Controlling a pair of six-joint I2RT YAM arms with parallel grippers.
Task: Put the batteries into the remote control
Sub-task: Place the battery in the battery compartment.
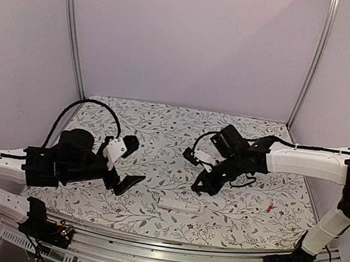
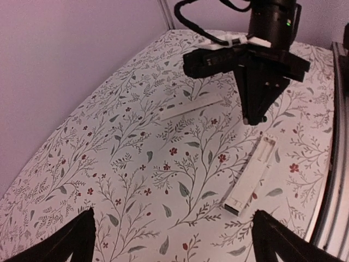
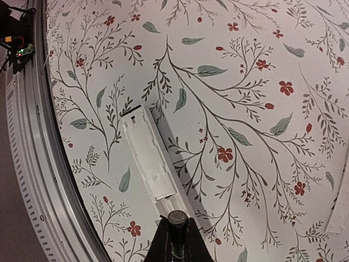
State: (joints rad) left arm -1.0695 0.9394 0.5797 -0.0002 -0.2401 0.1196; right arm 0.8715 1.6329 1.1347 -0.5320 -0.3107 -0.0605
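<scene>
The remote (image 1: 181,204) lies flat on the cloth (image 1: 162,129) near the front edge, between the two arms. It is a slim white plastic bar with squared corners and a short, shallow recess open at one end of its upper face. The cloth is matt white, printed with thin branching stems, grey-green leaves and small red flowers. The right gripper (image 1: 198,187) points steeply down, just over one end of the remote. Its black, tapering fingers are pressed together on the black battery (image 3: 175,218), a small dark cylinder whose round flat end faces the wrist camera. The red battery (image 1: 269,208) is a tiny red cylinder lying on the cloth well to the right of the remote, close to the right arm's white forearm. The cover (image 2: 191,105), a thin flat white strip, lies apart from the remote, farther from the front edge. The left gripper (image 1: 137,161) hangs over the cloth to the remote's left, its broad black fingers spread wide with nothing between them.
</scene>
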